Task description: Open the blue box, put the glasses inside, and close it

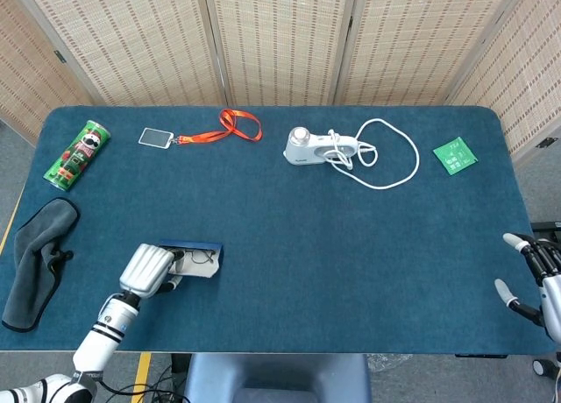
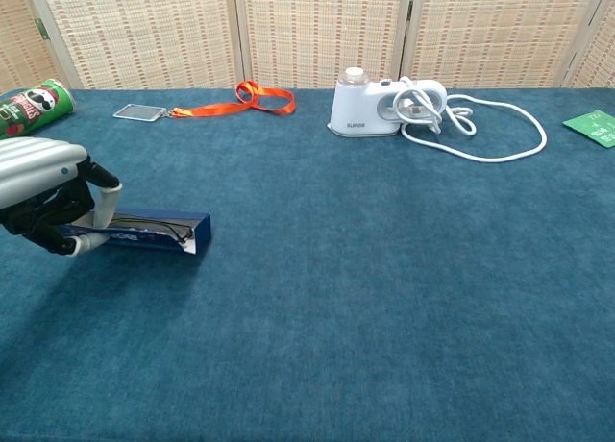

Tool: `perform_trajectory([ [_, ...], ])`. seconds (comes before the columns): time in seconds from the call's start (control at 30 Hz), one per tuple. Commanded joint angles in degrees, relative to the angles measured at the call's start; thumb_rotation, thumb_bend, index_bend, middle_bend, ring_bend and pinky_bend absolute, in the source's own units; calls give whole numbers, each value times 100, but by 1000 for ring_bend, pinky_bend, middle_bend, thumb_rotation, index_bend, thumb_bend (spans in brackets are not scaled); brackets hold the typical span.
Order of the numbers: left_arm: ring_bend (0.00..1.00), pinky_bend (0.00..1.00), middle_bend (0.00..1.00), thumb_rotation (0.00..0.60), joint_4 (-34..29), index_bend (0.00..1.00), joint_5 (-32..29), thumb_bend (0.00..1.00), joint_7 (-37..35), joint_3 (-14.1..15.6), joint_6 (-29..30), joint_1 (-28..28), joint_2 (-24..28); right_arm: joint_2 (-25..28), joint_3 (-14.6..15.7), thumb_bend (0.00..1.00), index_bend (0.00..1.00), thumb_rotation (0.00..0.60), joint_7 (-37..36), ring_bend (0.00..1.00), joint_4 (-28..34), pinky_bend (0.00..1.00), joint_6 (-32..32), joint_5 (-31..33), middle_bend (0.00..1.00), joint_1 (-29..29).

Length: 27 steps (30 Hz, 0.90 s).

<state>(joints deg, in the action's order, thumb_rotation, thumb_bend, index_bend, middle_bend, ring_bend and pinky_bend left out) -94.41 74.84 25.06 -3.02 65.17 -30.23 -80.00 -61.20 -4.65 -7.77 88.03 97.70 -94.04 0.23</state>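
Observation:
The blue box [image 1: 200,256] [image 2: 154,233] is held open just above the table's front left, with the glasses [image 1: 200,258] [image 2: 165,226] resting inside it. My left hand [image 1: 146,268] [image 2: 43,192] grips the box's left end, fingers curled over it. My right hand [image 1: 531,276] hangs off the table's right edge with its fingers apart and nothing in them; the chest view does not show it.
A green can [image 1: 78,154] and a dark cloth [image 1: 35,261] lie at the left. An orange lanyard with a card [image 1: 202,131], a white appliance with a coiled cord [image 1: 324,147] and a green packet [image 1: 455,154] lie along the back.

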Motion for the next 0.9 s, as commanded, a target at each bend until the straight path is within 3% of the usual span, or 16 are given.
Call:
perform_trajectory([
  [0.03,823,895,932,600,72,688,-186,458,242,-151,-141,-153,-76,-2,0,279,189,600,0,288,-3,218,-7,1,230,5],
  [0.33,819,895,927,600,343,660,-884,458,893,-508,-431,-528,-207,-11,-2,279,189,600,-40,288,-42,218,32,40,230,-27],
  [0.77,808,895,913,600,981,584,-2145,458,1600,-773,-878,-1063,-437,-43,3,280,189,600,-87,288,-97,218,14,53,230,-19],
  [0.9,800,894,906,600,1157,519,-2513,458,1773,-791,-996,-1210,-482,-36,5,279,189,600,-80,288,-85,218,36,59,230,-38],
])
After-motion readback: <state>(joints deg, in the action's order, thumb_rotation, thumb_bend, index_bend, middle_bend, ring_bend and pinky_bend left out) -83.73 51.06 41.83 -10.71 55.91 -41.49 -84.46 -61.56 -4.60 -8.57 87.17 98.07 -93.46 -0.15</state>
